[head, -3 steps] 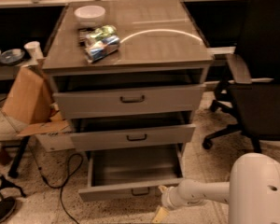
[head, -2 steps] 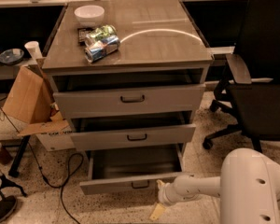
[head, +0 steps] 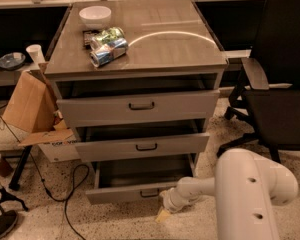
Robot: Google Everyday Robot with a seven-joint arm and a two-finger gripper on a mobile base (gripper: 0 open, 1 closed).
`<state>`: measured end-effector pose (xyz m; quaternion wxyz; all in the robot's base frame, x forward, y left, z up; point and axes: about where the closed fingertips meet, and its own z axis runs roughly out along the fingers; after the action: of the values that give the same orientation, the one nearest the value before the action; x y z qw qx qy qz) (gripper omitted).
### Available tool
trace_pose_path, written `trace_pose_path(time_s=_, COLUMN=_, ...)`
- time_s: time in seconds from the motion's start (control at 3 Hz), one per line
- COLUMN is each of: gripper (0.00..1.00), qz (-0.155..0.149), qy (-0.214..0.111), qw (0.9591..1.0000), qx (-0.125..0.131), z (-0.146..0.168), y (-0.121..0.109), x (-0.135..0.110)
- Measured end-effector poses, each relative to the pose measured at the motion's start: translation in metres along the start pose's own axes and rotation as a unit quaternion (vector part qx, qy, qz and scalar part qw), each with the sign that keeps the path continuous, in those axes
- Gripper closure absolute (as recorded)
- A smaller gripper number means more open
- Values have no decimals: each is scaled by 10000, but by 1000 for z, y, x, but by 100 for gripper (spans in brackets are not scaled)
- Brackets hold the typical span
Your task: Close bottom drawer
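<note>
The bottom drawer [head: 124, 194] is the lowest of three grey wood-grain drawers and stands pulled out, its grey tray [head: 140, 171] showing and a small dark bar handle [head: 149, 192] on its narrow front. The gripper [head: 163, 213] reaches in from the white arm [head: 240, 189] at lower right. It sits at the right end of the drawer front, near the floor. A yellowish fingertip [head: 162, 215] shows just below the drawer front.
The middle drawer [head: 142, 146] and top drawer [head: 137, 106] are also partly open. A white bowl [head: 95, 15] and two drink cans [head: 107, 46] lie on the cabinet top. A black chair [head: 275, 84] stands to the right, a cardboard box [head: 27, 106] and cables to the left.
The view has not moved. The arm and gripper have shifted left along the drawer front, and the bottom drawer looks pushed in a little.
</note>
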<state>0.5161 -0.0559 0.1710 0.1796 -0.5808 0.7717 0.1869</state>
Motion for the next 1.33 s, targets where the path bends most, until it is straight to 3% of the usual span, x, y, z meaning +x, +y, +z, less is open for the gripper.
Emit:
trace_pose_path(time_s=0.33, gripper=50, qz=140, qy=260, qw=9995, qx=-60, z=6, y=-10, x=8)
trace_pose_path(time_s=1.0, gripper=96, qz=535, qy=928, qw=9942, qx=4, z=14, y=-48, x=65)
trace_pose_path(time_s=1.33, gripper=100, qz=721, qy=1150, qw=9907, qx=89, z=13, y=-67, x=91)
